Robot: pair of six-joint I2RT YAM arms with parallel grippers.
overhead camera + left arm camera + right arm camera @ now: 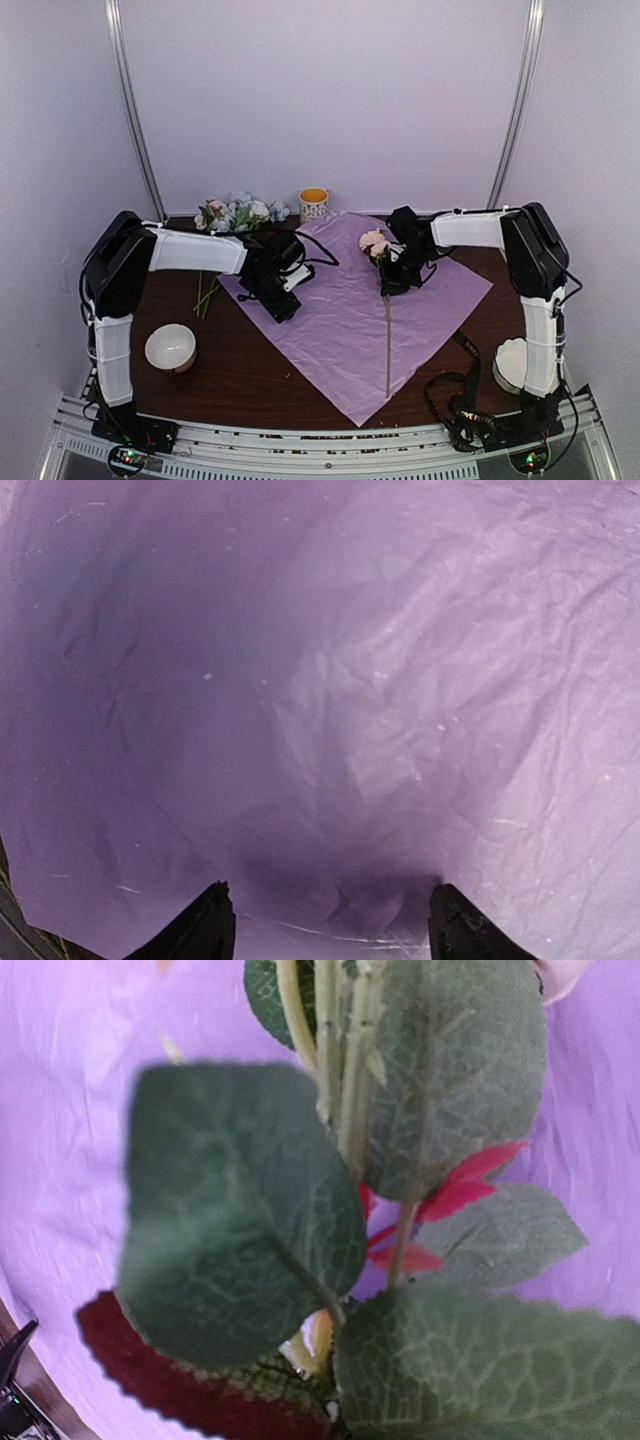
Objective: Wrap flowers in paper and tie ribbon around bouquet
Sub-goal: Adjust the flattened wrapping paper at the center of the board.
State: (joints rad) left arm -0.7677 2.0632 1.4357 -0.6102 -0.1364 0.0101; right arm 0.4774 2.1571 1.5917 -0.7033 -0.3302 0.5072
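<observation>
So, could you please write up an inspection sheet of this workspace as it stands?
Surface: dark wooden table, with the lilac paper spread flat across its centre.
Job's things: flowers bunched at the back edge; one pink flower over the paper, its stem pointing to the near edge; ribbon looped by the right arm's base.
Clutter: cup at the back; white bowl near left; white dish near right.
Grippers: left gripper open above the paper, nothing held; right gripper shut on the pink flower.
Cables: black cables loop at both wrists.
Surroundings: white walls, two metal poles.
</observation>
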